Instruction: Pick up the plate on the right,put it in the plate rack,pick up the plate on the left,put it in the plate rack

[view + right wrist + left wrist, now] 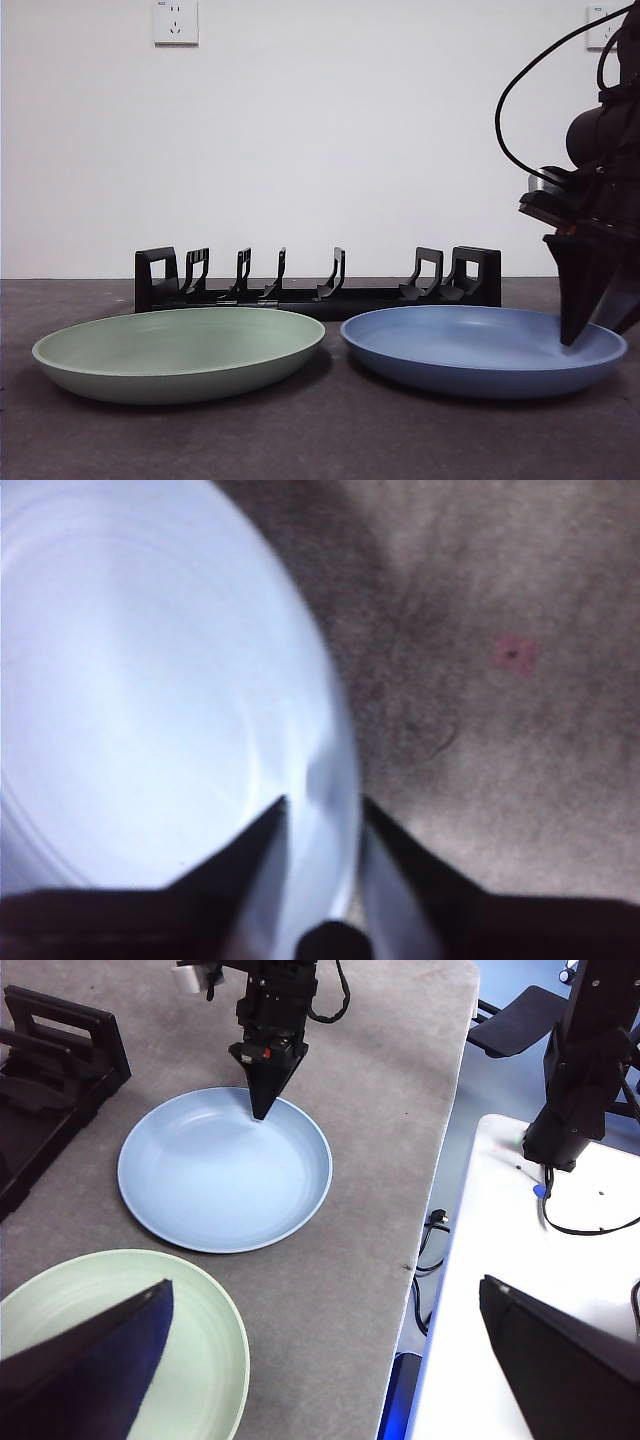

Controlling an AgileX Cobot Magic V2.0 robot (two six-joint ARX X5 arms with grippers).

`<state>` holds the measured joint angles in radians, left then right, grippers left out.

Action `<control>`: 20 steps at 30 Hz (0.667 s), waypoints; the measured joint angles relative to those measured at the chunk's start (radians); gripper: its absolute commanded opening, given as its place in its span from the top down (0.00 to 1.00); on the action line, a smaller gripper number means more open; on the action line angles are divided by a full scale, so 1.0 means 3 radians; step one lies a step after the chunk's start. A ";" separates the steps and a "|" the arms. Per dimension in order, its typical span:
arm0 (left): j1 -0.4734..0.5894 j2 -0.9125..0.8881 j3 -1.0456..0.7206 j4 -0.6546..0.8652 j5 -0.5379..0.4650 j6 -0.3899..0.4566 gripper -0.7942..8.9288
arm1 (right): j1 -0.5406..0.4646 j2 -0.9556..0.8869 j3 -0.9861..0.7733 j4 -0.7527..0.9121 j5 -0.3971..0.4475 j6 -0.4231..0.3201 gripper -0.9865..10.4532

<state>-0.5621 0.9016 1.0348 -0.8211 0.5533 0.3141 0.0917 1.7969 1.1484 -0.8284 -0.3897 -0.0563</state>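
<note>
The blue plate [470,345] lies flat on the table at the right, also seen in the left wrist view [220,1170]. My right gripper [590,335] comes down on its right rim, one jaw inside the plate and one outside. The right wrist view shows the jaws [325,802] pinched narrowly over the blue plate [130,680] rim. The green plate [180,350] rests at the left. My left gripper [325,1282] hangs open high above the green plate [200,1330], holding nothing. The black plate rack [320,295] stands behind both plates with nothing in its prongs.
The grey table's front edge [440,1160] runs close to the blue plate, with a drop to the floor beyond. A white side table [560,1260] and a black arm mount [580,1060] stand past it. Wall sockets [176,22] sit high behind.
</note>
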 measured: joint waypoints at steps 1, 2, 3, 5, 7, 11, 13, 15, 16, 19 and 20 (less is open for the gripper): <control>-0.0015 0.0011 0.0000 0.0000 -0.0005 0.0000 0.27 | 0.0000 0.0000 0.0000 0.0005 0.0000 0.0000 0.92; -0.0038 0.0027 0.0000 0.0000 -0.0005 0.0004 0.27 | 0.0000 0.0000 0.0000 0.0014 0.0001 0.0000 0.93; -0.0067 0.0043 0.0000 0.0000 -0.0008 0.0023 0.27 | 0.0000 0.0000 0.0000 0.0024 -0.0004 0.0001 0.93; -0.0126 0.0075 0.0000 0.0000 -0.0056 0.0067 0.27 | -0.0005 0.0000 0.0000 0.0045 -0.0045 0.0015 0.93; -0.0198 0.0111 0.0000 0.0000 -0.0130 0.0128 0.27 | -0.0008 0.0000 0.0000 0.0041 -0.0058 0.0034 0.93; -0.0409 0.0200 0.0000 0.0000 -0.0343 0.0324 0.27 | -0.0008 -0.0038 0.0015 -0.0058 -0.0103 0.0071 0.93; -0.0546 0.0256 0.0000 0.0000 -0.0520 0.0460 0.27 | -0.0006 -0.0113 0.0042 -0.0155 -0.0090 0.0074 0.93; -0.0683 0.0313 0.0000 0.0000 -0.0696 0.0589 0.27 | -0.0006 -0.0242 0.0092 -0.0278 -0.0086 0.0075 0.93; -0.0763 0.0346 0.0000 0.0001 -0.0790 0.0659 0.27 | -0.0006 -0.0328 0.0141 -0.0348 -0.0089 0.0075 0.93; -0.0993 0.0454 0.0000 0.0046 -0.1069 0.0847 0.27 | -0.0006 -0.0589 0.0356 -0.0559 -0.0100 0.0075 0.93; -0.1059 0.0486 0.0000 0.0084 -0.1151 0.0898 0.27 | -0.0006 -0.0659 0.0432 -0.0640 -0.0103 0.0075 0.93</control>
<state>-0.8799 1.0473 1.0348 -0.7959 0.2081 0.5835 0.0898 1.5993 1.2781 -1.0203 -0.4206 -0.0338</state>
